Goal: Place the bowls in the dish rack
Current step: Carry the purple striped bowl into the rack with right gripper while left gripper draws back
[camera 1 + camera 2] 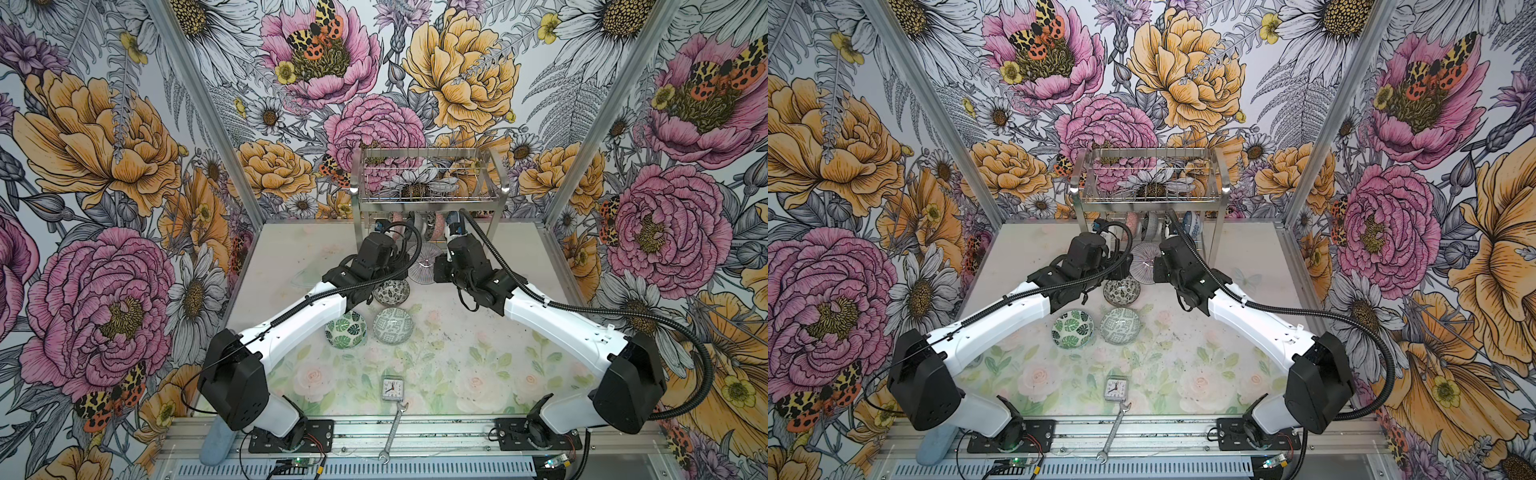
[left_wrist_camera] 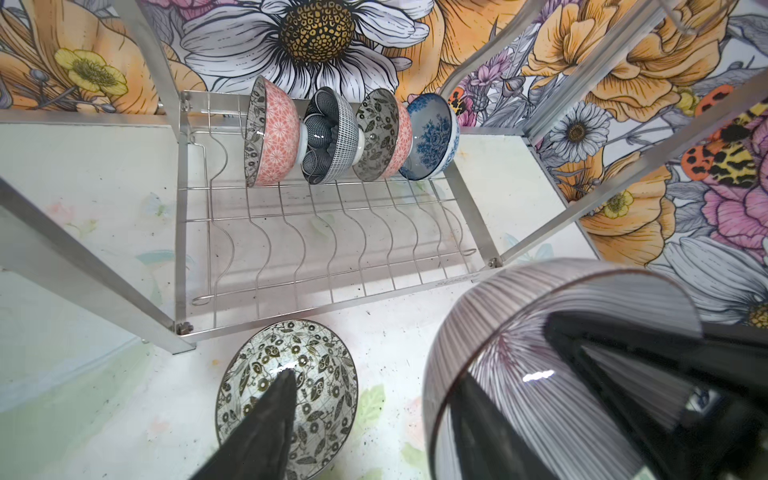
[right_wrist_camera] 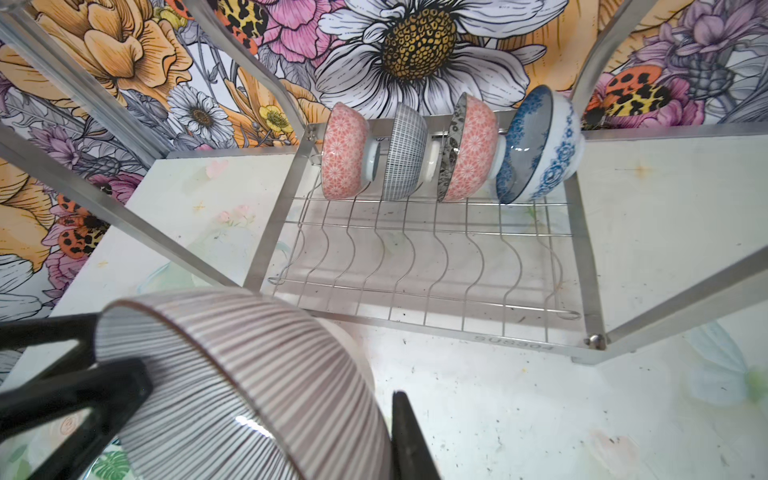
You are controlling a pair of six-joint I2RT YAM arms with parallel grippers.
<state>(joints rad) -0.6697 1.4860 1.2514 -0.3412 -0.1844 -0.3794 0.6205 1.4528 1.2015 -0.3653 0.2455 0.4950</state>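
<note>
A striped bowl (image 1: 424,266) hangs tilted in front of the dish rack (image 1: 428,195), between my two arms. My right gripper (image 3: 388,405) is shut on its rim, one finger outside and the other hidden inside. My left gripper (image 2: 374,386) is open, with one finger inside the striped bowl (image 2: 561,332) and the other over a black-white floral bowl (image 2: 324,374) on the table. Several bowls stand on edge at the back of the rack's lower tier (image 2: 183,249): pink (image 2: 276,137), grid-patterned (image 2: 336,133), floral with pink (image 2: 384,135) and blue-white (image 2: 432,137).
On the table lie a green leaf bowl (image 1: 345,329) and a grey-green geometric bowl (image 1: 392,325). Near the front edge are a small clock (image 1: 390,388) and a wrench (image 1: 392,432). The rack's legs (image 2: 83,266) flank both wrists.
</note>
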